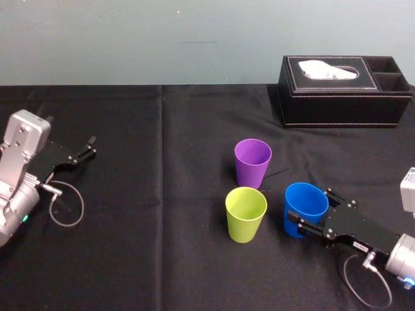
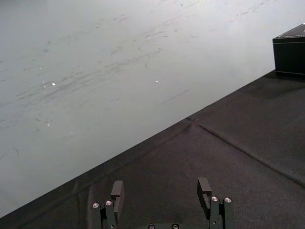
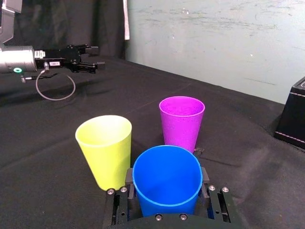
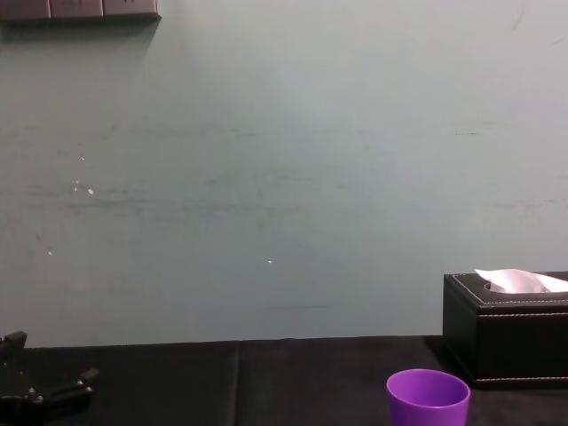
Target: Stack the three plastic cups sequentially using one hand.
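Jaws of the right gripper [image 1: 311, 207] are clamped on either side of the blue cup [image 1: 306, 199], mouth up, at the lower right of the head view; whether the cup's base touches the black tablecloth [image 1: 162, 259] cannot be told. Just left of it, with a gap between, the yellow-green cup [image 1: 246, 214] stands upright. Higher in the frame and farther back stands the purple cup [image 1: 252, 162], near both but touching neither. A black tissue box [image 1: 343, 97] sits at the upper right. The left gripper [image 1: 87, 150] rests at the left edge, well apart from the cups, with its fingers spread.
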Action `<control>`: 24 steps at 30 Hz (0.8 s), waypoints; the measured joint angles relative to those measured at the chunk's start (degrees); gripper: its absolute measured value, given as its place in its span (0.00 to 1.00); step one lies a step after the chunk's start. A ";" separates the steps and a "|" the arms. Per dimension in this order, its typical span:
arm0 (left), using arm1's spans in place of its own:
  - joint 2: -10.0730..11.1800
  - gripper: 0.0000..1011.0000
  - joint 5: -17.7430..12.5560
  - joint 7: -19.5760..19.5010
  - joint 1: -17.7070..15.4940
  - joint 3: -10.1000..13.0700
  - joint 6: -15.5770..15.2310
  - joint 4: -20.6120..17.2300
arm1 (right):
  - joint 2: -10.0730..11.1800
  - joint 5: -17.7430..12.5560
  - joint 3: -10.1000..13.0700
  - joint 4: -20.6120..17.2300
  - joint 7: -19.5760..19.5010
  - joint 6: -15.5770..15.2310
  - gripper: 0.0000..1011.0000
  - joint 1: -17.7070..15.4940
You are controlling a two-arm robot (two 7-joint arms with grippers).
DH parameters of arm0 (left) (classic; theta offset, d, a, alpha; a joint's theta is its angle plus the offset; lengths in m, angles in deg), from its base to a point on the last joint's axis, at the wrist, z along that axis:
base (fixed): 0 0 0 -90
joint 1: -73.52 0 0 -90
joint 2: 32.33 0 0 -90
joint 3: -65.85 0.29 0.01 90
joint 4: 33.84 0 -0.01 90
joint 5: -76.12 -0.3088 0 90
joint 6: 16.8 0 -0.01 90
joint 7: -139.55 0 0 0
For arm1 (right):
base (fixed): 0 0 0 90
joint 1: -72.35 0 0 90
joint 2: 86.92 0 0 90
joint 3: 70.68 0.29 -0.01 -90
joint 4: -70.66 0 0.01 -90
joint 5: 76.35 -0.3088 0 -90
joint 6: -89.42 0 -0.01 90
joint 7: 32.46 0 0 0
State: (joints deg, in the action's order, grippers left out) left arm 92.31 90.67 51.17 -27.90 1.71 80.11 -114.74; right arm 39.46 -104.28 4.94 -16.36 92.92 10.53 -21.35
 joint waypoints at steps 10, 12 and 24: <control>0.00 1.00 0.00 0.00 0.00 0.00 0.00 0.00 | 0.05 -0.08 0.06 -0.06 0.00 0.09 0.72 -0.06; 0.00 1.00 0.00 0.00 0.00 0.00 0.00 0.00 | 0.06 -0.09 0.07 -0.07 0.00 0.10 0.72 -0.07; 0.00 1.00 0.00 0.00 0.00 0.00 0.00 0.00 | 1.11 0.05 3.53 -7.08 -4.30 -1.18 0.72 -4.00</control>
State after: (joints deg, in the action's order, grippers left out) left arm 92.31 90.67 51.16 -27.91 1.71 80.11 -114.74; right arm 40.57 -104.23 8.47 -23.44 88.61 9.35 -25.35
